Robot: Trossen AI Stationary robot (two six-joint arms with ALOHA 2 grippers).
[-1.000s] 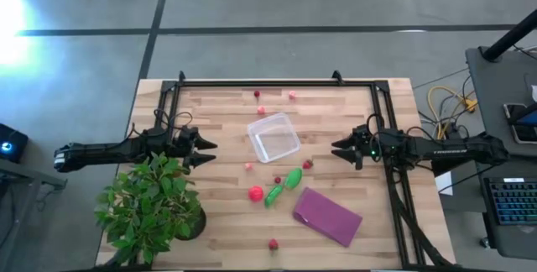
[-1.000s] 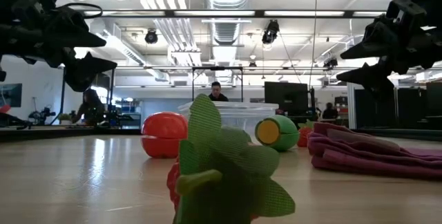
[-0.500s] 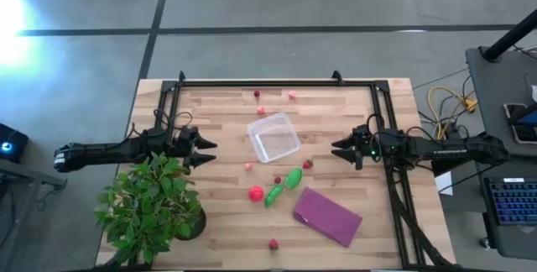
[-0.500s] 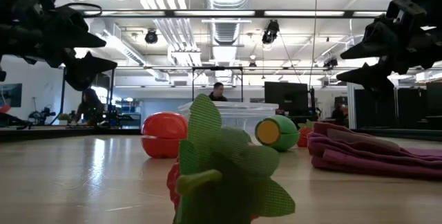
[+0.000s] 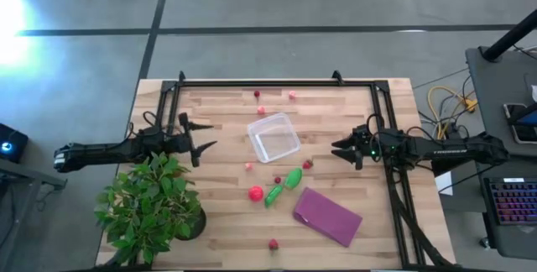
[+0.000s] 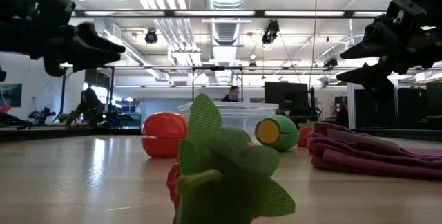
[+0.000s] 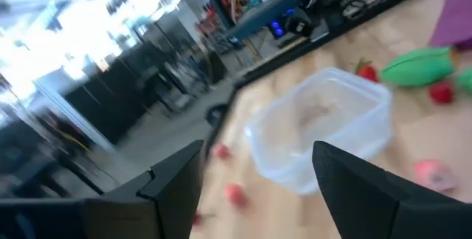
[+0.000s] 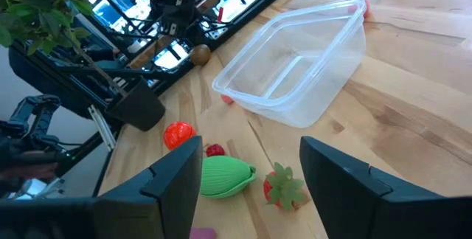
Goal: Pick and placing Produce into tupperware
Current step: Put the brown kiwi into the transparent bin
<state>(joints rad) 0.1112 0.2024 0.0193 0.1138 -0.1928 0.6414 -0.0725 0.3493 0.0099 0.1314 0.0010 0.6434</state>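
The clear tupperware (image 5: 273,137) stands open on the table's middle; it also shows as the tupperware (image 7: 324,132) and tupperware (image 8: 302,62). Near of it lie a red ball (image 5: 255,193), two green pods (image 5: 293,178) (image 5: 274,194) and small red pieces (image 5: 308,164) (image 5: 249,166) (image 5: 273,243). More small pieces (image 5: 261,110) lie near the far edge. A brown ball (image 8: 199,53) sits by the plant pot. My left gripper (image 5: 206,136) hovers open, left of the tupperware. My right gripper (image 5: 338,150) hovers open, to its right.
A leafy potted plant (image 5: 151,205) stands at the near left corner, right beside my left arm. A purple flat cloth (image 5: 327,215) lies near right of the pods. A black frame (image 5: 277,81) runs along the far edge and both sides. People move in the room behind.
My left gripper has moved a little toward the far edge and up, turning about its wrist; its fingers stay open. My right gripper and all the produce have kept still.
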